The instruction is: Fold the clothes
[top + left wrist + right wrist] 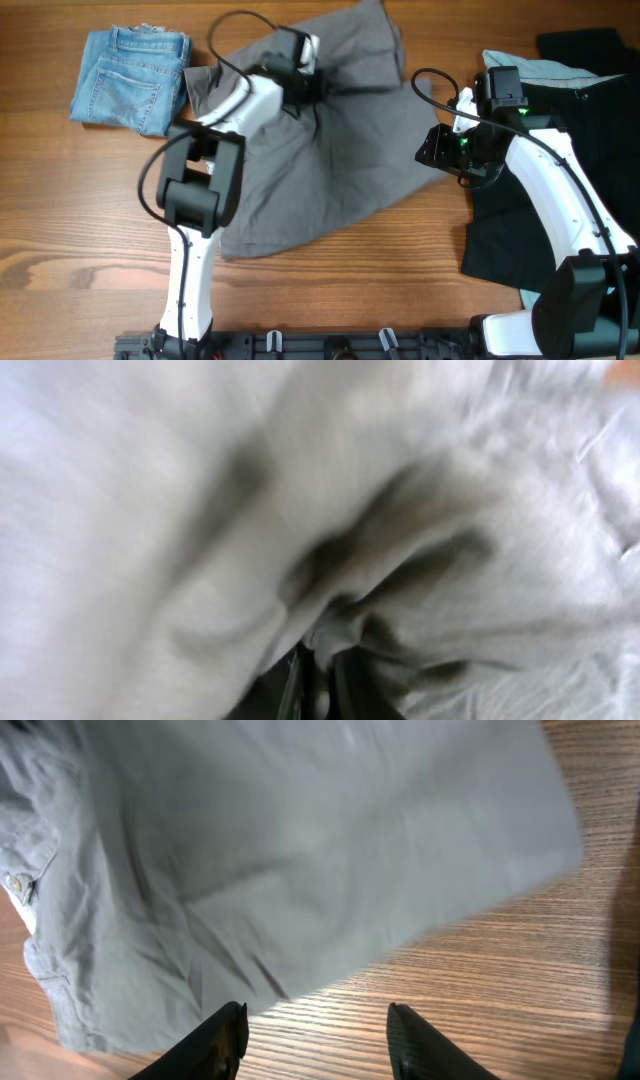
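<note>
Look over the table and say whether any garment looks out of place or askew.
The grey shorts lie askew and rumpled in the middle, fabric bunched where the left gripper pinches it, unlike the neatly folded denim shorts at the far left. A black garment and a pale-blue garment lie loosely heaped at the right.

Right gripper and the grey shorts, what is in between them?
Only a strip of bare wooden table, seen in the right wrist view. The open right gripper is close to the edge of the grey shorts.

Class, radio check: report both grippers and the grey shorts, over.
Left gripper shut on grey shorts, cloth bunched. Right gripper open, empty, above table. Nothing blocking.
</note>
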You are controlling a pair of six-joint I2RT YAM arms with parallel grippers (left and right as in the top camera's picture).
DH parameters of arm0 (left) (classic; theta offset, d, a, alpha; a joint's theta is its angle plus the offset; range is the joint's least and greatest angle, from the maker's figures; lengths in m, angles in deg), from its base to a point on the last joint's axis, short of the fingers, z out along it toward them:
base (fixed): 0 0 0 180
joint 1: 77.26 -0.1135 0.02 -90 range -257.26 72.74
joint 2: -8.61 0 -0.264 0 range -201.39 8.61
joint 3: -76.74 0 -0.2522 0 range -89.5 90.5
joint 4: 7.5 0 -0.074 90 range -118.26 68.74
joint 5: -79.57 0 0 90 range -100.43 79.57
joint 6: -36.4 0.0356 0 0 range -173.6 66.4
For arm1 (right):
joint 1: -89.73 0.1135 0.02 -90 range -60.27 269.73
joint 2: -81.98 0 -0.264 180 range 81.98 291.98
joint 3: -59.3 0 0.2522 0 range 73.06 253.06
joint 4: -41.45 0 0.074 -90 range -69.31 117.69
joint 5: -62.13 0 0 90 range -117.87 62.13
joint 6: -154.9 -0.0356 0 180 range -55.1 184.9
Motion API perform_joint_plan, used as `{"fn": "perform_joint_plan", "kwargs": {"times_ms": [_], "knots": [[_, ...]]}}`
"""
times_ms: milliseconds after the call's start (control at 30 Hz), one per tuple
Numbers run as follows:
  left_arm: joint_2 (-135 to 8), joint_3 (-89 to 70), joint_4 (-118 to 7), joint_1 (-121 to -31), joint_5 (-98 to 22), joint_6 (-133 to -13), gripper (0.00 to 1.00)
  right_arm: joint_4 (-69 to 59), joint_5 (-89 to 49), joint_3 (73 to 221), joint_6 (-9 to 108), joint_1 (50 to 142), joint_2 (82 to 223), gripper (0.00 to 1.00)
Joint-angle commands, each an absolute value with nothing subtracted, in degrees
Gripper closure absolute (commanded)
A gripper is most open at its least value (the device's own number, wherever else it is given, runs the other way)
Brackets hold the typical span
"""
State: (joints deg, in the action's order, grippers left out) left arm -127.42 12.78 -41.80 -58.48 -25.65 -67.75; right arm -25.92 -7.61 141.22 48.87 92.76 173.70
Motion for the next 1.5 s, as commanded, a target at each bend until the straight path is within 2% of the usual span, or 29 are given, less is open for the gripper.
{"fn": "perform_joint_plan", "kwargs": {"times_ms": [0, 133, 267, 333, 433, 500, 700, 800, 967, 1033, 1133, 1333, 1467], "knots": [[-128.0, 25.7, -50.6, -61.8, -23.9, -65.0, 0.81, -26.4, -15.7, 141.2, 43.6, 92.9, 173.7, 0.36], [-127.4, 38.2, -65.8, -62.8, -22.8, -57.8, 0.69, -25.2, -17.7, 141.2, 44.0, 92.9, 174.1, 0.33], [-125.5, 43.5, -76.1, -62.8, -19.5, -56.5, 0.61, -24.7, -20.3, 141.1, 43.5, 92.9, 177.1, 0.33], [-124.1, 43.8, -81.4, -62.8, -20.3, -56.3, 0.62, -24.3, -20.2, 141.0, 43.6, 92.9, 179.4, 0.37], [-124.4, 43.5, -90.1, -61.8, -21.9, -56.3, 0.73, -24.0, -20.2, 141.0, 43.7, 92.9, 182.3, 0.4], [-125.8, 41.9, -93.0, -60.5, -22.7, -56.3, 0.76, -23.9, -20.2, 141.0, 43.7, 92.9, 182.7, 0.4], [-129.2, 28.0, -86.6, -55.4, -26.9, -55.1, 0.8, -24.6, -20.0, 141.0, 43.8, 92.9, 182.5, 0.39], [-130.7, 19.3, -78.9, -54.5, -21.8, -57.7, 0.84, -25.3, -19.9, 141.0, 44.6, 92.9, 182.5, 0.37], [-130.9, 15.3, -67.1, -58.9, -4.1, -68.6, 0.87, -25.9, -18.9, 141.0, 47.6, 92.9, 182.6, 0.33], [-130.9, 15.8, -64.0, -61.5, -3.0, -71.4, 0.87, -25.4, -18.6, 141.0, 47.6, 92.9, 182.9, 0.33], [-130.9, 17.8, -62.7, -65.2, -8.1, -73.2, 0.88, -22.1, -11.4, 140.7, 51.1, 92.9, 183.2, 0.35], [-130.7, 18.2, -62.7, -64.8, -8.9, -68.9, 0.84, -13.5, -9.8, 139.8, 51.2, 92.9, 185.6, 0.31], [-126.1, 18.2, -66.2, -63.9, -8.9, -67.2, 0.74, -8.7, -6.8, 139.8, 50.1, 93.2, 189.6, 0.32]]}}
